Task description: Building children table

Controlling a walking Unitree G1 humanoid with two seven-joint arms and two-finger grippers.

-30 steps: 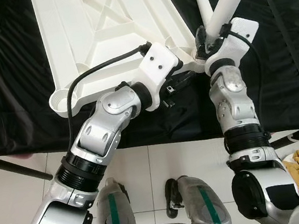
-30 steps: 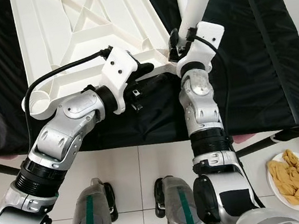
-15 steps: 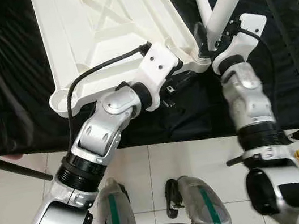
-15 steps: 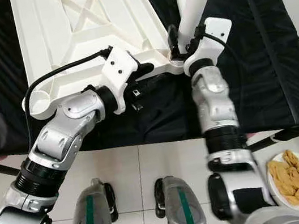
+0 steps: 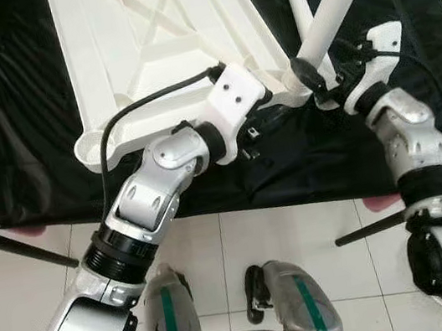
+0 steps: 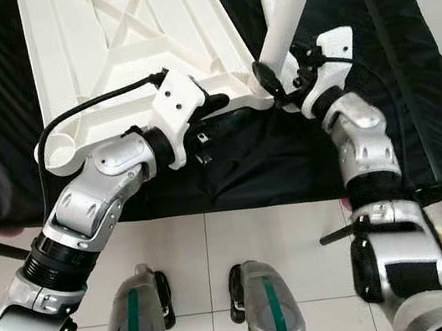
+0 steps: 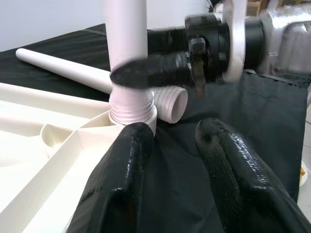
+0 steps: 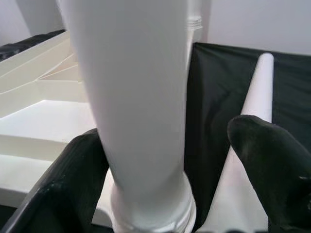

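Tabletop (image 5: pixel 151 50): lying upside down on black cloth (image 5: pixel 19 123), near right corner taking a leg.
Leg (image 5: pixel 331 11): standing tilted in the corner socket (image 7: pixel 132 114).
Right gripper (image 5: pixel 327 80): reaching around the leg's base, fingers spread, not clamping.
Left gripper (image 7: pixel 170 160): hovering released beside the socket.
Spare leg (image 5: pixel 298 0): lying on the cloth behind.
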